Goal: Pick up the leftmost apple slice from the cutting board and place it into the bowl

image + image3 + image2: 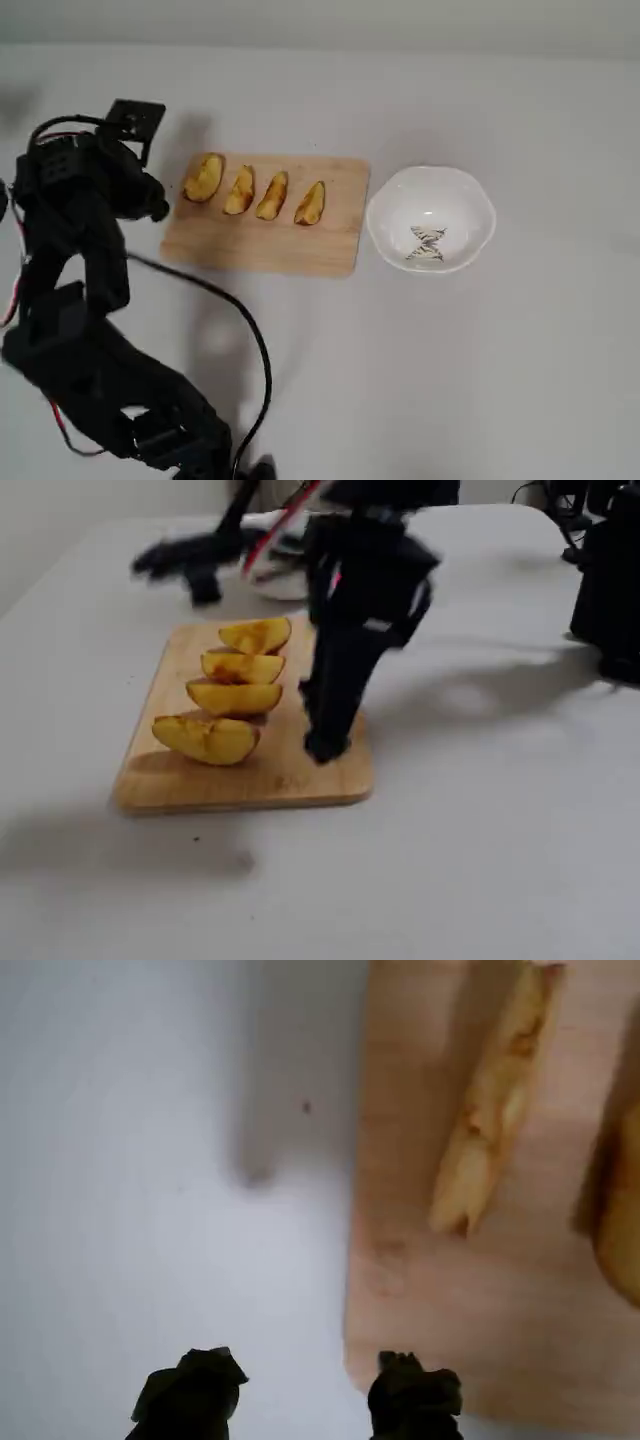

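The cutting board holds a row of apple slices. The leftmost apple slice is the broadest; in the fixed view it lies nearest the camera. The white bowl stands just right of the board and is empty. My gripper is open and empty, with its fingertips by the board's corner, beside the slice closest to that edge. In the fixed view my gripper hangs low over the board's right side, apart from the slices.
Three narrower slices lie right of the broad one. My arm and its cable fill the table's left side in the overhead view. Dark equipment stands at the right edge of the fixed view.
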